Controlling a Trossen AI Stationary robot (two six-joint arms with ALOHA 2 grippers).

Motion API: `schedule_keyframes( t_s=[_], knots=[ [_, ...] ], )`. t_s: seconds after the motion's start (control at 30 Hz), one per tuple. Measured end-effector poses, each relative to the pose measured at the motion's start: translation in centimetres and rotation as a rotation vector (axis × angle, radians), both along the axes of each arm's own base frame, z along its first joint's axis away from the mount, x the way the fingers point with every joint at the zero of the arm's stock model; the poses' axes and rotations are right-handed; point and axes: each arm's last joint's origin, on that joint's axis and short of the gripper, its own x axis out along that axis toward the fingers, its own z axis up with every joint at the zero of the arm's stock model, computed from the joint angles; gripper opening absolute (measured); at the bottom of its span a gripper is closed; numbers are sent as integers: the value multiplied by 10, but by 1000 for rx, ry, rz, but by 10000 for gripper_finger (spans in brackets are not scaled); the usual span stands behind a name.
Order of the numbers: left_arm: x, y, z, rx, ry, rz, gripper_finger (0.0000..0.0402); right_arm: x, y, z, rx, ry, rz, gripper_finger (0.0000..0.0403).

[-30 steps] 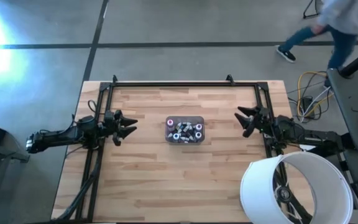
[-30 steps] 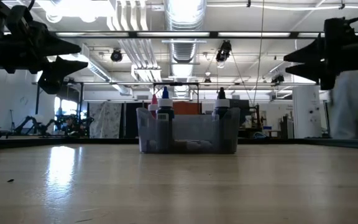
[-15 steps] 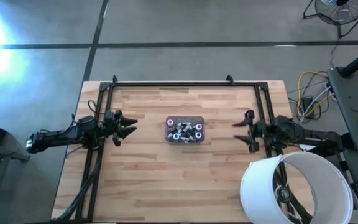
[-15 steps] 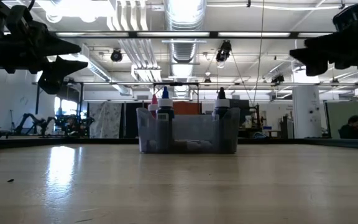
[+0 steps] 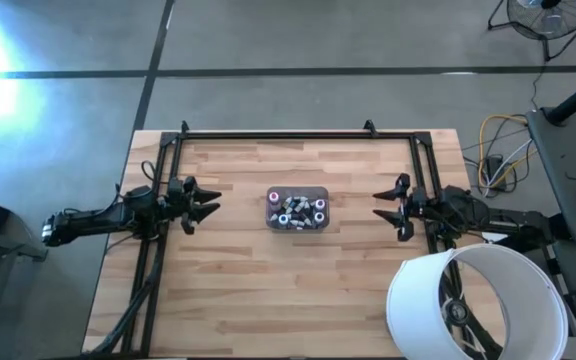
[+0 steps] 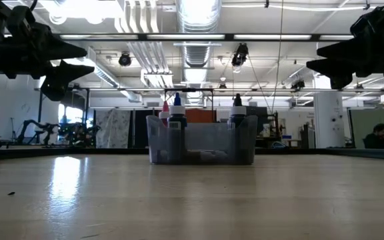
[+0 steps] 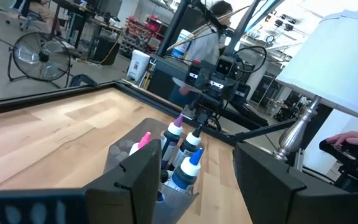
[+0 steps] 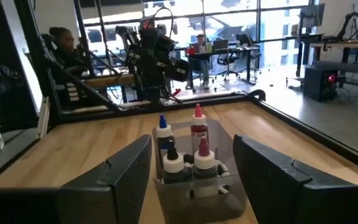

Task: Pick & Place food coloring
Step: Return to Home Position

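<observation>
Several bottles [image 5: 298, 212] of food coloring are sitting inside a bin [image 5: 298, 189]. The bin is resting on the surface [image 5: 268, 290], about midway between its left and right edges. In the low view, three bottle tips, one red, one blue and one dark, are projecting above the bin rim.

The left gripper [image 5: 206, 207] is hovering near the left edge of the surface, well apart from the bin. Its fingers are spread with nothing between them, and it is pointing toward the bin.

The right gripper [image 5: 388, 208] is hovering near the right edge, also well apart from the bin. Its fingers are spread and holding nothing, and it is facing the bin from the opposite side.

In the low view, both grippers are hanging well above the surface. Each wrist view is showing the bin between that arm's own fingers [image 7: 135, 180], with the opposite arm beyond it. A person [image 6: 379, 135] is sitting in the room behind the surface.
</observation>
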Motion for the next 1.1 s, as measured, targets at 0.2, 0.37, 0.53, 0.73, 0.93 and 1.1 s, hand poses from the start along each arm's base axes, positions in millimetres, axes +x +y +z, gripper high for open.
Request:
schedule_keyframes(
  t_s=[0.2, 0.37, 0.53, 0.73, 0.93, 1.1],
  knots=[
    [0, 0, 0, 22, 8, 1, 177, 0, 0, 0, -4, 1, 0, 221],
    [-1, 2, 4, 208, 12, 73, 177, 0, 0, 0, -5, 2, 0, 221],
    [1, 0, 2, 307, 32, -15, 177, 0, 0, 0, -7, 3, -1, 221],
    [1, -6, -2, 316, 41, -225, 177, 0, 0, 0, -7, 3, -1, 221],
    [1, -6, -2, 254, 44, -205, 177, 0, 0, 0, -8, 3, -1, 221],
    [1, -6, -2, 237, 43, -205, 177, 0, 0, 0, -8, 3, -1, 221]
  ],
)
